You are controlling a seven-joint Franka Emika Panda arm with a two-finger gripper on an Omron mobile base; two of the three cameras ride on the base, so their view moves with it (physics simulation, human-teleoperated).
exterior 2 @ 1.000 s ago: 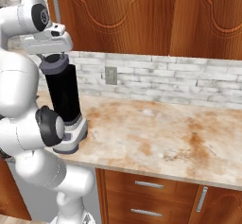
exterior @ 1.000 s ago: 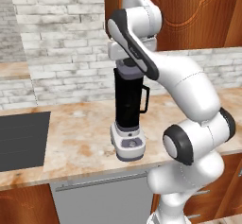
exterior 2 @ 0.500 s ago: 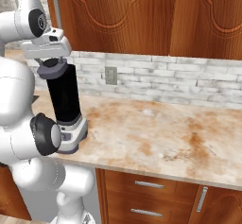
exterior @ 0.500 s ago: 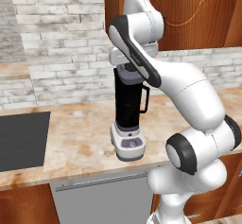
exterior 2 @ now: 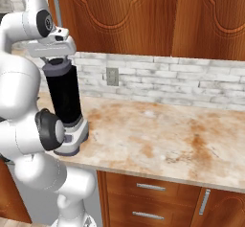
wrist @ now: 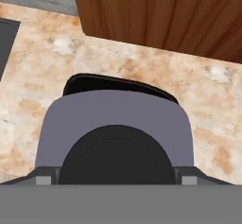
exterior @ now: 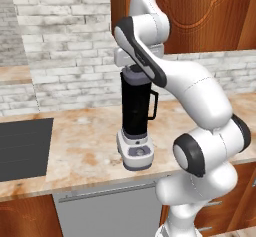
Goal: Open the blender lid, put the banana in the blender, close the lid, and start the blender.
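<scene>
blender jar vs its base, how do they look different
The blender jar is tall, black and upright with a side handle; the blender base under it is short, squat and light grey. The jar carries a purplish grey blender lid on top, with the claw just above it; the base carries a round front dial. Both stand together as one unit on the counter.

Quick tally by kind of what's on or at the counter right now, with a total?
Blender: 1
Blender lid, on the jar under the hand: 1
Wall outlet: 1
Dark cooktop: 1
Drawer handles: 2
Total: 6
</scene>
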